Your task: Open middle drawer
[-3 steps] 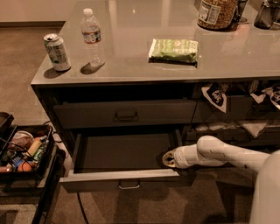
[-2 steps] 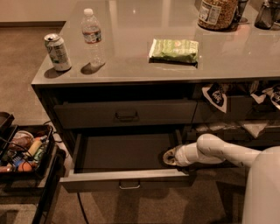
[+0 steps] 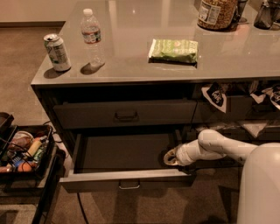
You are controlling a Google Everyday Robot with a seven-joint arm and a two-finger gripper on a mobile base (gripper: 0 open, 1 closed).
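Observation:
The middle drawer (image 3: 127, 178) is a wide dark-grey drawer with a low flat front and a small bar handle (image 3: 129, 185). It stands pulled far out below the closed taller-fronted drawer (image 3: 124, 114). Its plain grey inside (image 3: 122, 151) holds nothing. My gripper (image 3: 170, 156) is at the end of the white arm (image 3: 210, 146), which reaches in from the right. It sits low inside the drawer's right end, just behind the front panel.
On the counter (image 3: 131, 70) stand a soda can (image 3: 57, 52), a water bottle (image 3: 92, 37), a green packet (image 3: 173, 50) and a jar (image 3: 215, 13). Narrower drawers with cloth and papers (image 3: 245, 109) are at right. A black cart of items (image 3: 24, 153) stands at left.
The drawer stays where it was. The gripper has hardly moved, and the white arm's near part fills more of the lower right corner.

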